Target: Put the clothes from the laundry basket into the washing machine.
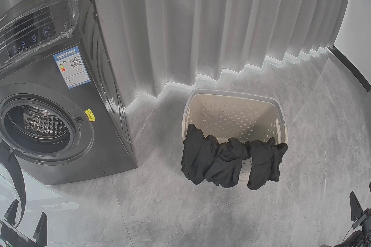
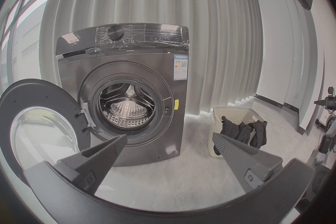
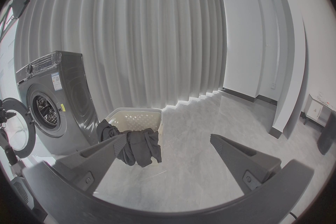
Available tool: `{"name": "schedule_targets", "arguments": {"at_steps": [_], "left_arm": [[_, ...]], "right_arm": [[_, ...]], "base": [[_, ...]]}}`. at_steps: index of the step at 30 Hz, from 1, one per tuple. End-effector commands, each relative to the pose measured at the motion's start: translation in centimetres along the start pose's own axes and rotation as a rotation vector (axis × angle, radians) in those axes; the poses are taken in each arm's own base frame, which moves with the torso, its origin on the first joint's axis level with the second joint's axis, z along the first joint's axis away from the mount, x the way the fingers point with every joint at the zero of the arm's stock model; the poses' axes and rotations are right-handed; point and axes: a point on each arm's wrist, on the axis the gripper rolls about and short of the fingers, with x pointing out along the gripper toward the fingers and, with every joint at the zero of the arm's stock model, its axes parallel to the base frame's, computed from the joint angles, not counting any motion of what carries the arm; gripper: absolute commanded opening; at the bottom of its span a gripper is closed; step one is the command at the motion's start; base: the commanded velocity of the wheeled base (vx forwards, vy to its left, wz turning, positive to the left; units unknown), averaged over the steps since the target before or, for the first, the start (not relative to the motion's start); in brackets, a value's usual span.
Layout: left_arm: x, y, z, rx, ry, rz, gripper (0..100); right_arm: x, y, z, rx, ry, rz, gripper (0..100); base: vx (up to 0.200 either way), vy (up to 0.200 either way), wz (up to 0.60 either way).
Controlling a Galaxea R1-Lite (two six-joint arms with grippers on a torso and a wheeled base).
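Your grey floor (image 1: 162, 205) holds open washing machine (image 1: 102, 139) and laundry basket (image 1: 232, 93) draped with black clothes (image 1: 216, 163), white curtain (image 1: 193, 8) behind; left claw (image 2: 168, 138), right claw (image 3: 168, 138) spread empty.

From my end I see a grey stone-look floor (image 1: 185, 205). The washing machine (image 1: 96, 139) sits on it to the left, and the cream laundry basket (image 1: 235, 116) stands on it to the right, apart from the machine.
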Motion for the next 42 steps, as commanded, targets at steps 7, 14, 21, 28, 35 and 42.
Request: {"name": "schedule_targets", "arguments": {"at_steps": [7, 14, 21, 28, 35, 42], "left_arm": [[0.1, 0.0, -0.5, 0.000, 0.007, 0.001, 100], [0.0, 0.0, -0.5, 0.003, 0.006, 0.000, 100], [0.0, 0.0, -0.5, 0.006, 0.006, -0.002, 100], [0.0, 0.0, -0.5, 0.012, 0.006, -0.003, 100], [0.0, 0.0, -0.5, 0.012, 0.004, -0.004, 100], [0.0, 0.0, -0.5, 0.009, 0.006, -0.003, 100]], "right_arm": [[0.1, 0.0, -0.5, -0.003, 0.018, 0.000, 100], [0.1, 0.0, -0.5, -0.011, 0.018, 0.000, 100], [0.1, 0.0, -0.5, -0.019, 0.019, 0.012, 100], [0.1, 0.0, -0.5, -0.006, 0.019, 0.015, 100], [0.1, 0.2, -0.6, -0.014, 0.029, 0.085, 100], [-0.2, 0.3, 0.9, -0.046, -0.036, 0.117, 100]], "base": [[0.000, 0.000, 0.00], [0.000, 0.000, 0.00], [0.000, 0.000, 0.00], [0.171, 0.000, 0.00], [0.086, 0.000, 0.00], [0.057, 0.000, 0.00]]}}
